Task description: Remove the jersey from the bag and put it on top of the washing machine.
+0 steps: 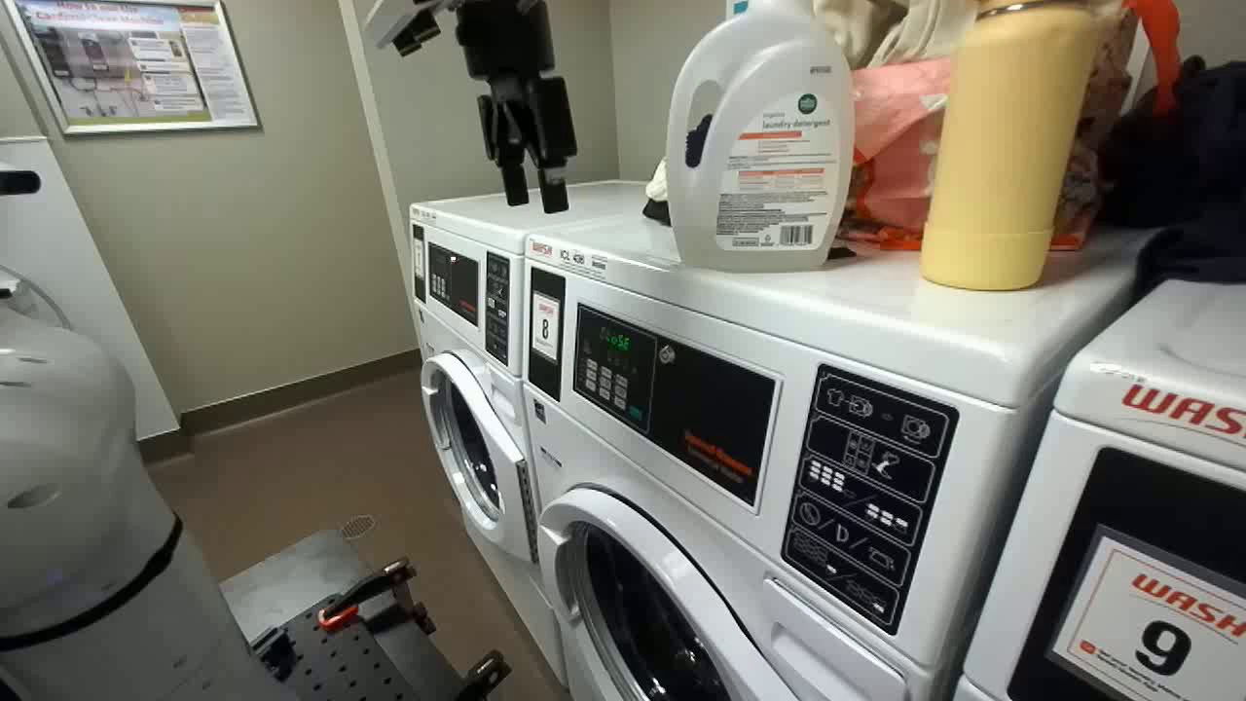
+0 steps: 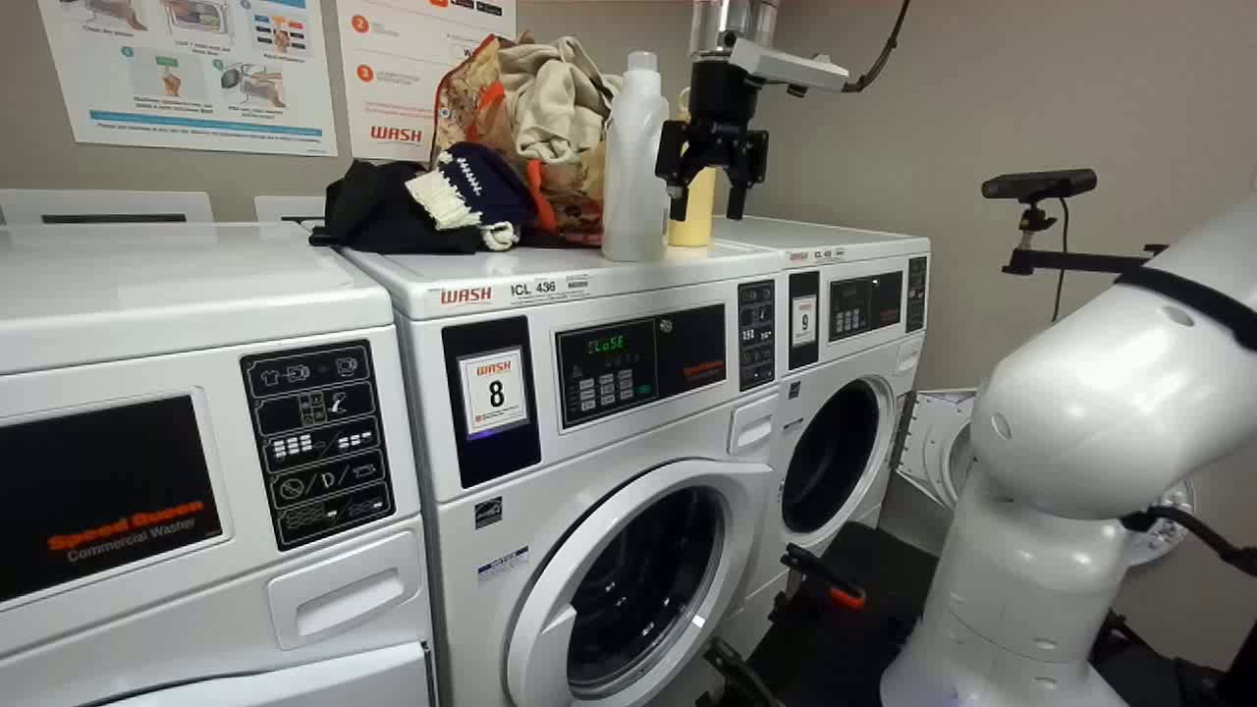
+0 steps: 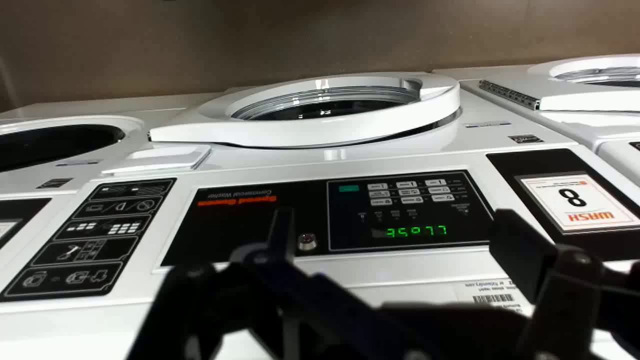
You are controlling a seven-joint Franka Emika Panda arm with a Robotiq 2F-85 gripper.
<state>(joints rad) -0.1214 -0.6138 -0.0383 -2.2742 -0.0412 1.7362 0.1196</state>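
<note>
In an exterior view the gripper (image 2: 707,201) hangs a little right of the upper middle of the frame. Its two fingers (image 3: 282,235), as the wrist view shows, stand well apart, and I see nothing held between them. What I take for the jersey (image 2: 560,103), beige and crumpled, sits at the mouth of the patterned bag (image 2: 577,201), which stands on the washing machine (image 2: 589,460) number 8. From the gripper it lies toward the upper left of this frame, and the detergent bottle (image 2: 633,187) comes between the two in both exterior views. I suppose the next move must pass over or around this bottle. A long axis I cannot find in such folds; this single gripper is the only one to reach it.

In an exterior view the top edge cuts off the jersey (image 1: 920,34). Any part deeper in the bag is hidden, and the wrist view does not show the jersey. Whether the navy knit piece (image 2: 499,187), outside the bag, is also meant, I cannot tell.
</note>
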